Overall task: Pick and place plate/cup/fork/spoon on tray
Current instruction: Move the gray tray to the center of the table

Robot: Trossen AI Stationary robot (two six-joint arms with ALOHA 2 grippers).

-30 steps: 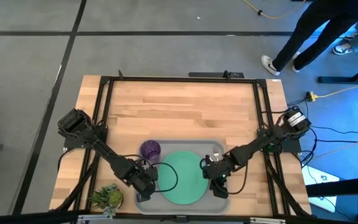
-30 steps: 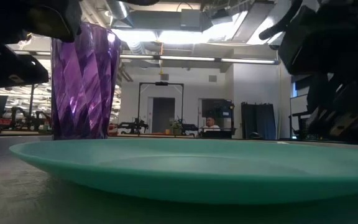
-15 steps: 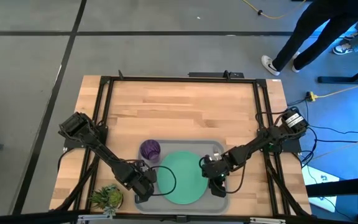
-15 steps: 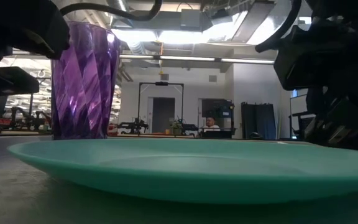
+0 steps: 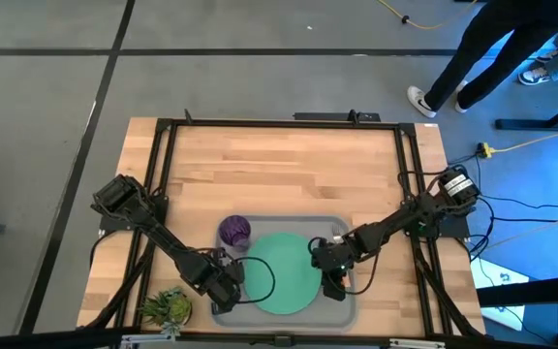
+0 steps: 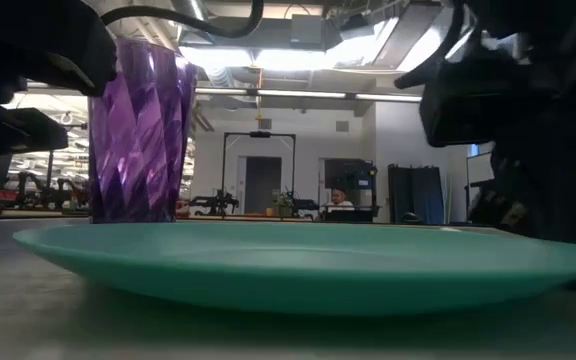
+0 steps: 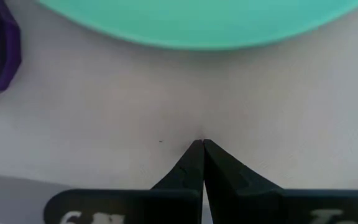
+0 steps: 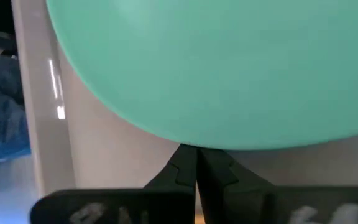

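The light-grey tray [image 5: 341, 302] lies at the table's near middle. The green plate [image 5: 281, 273] lies flat on its floor, and the purple cup [image 5: 233, 233] stands upright on the tray's far left part, also showing in the low view [image 6: 138, 130]. My left gripper [image 7: 202, 142] is shut, just over the tray floor [image 7: 166, 112] at the tray's near left, short of the plate [image 7: 197, 25]. My right gripper [image 8: 196, 148] is shut at the plate's right edge. The fork and spoon do not show plainly. My left gripper's shut tips stand at the tray floor; I cannot tell whether they touch it. My right gripper's shut fingertips meet the plate's rim [image 8: 194, 142] on its right side, coming from the table's right and slanting down. The plate lies flat on the tray.
A small green plant [image 5: 168, 308] stands at the table's near left corner, beside the tray. The tray's raised rim [image 8: 33, 93] runs close behind my right gripper. A person [image 5: 492, 48] stands on the floor beyond the table's far right corner.
My right gripper has gone toward the table's left edge and a little toward the far edge, its shut tips at the plate's rim. The plate has slid along the tray toward the left. The cup has shifted slightly toward the far edge, and my left gripper has come down a little.
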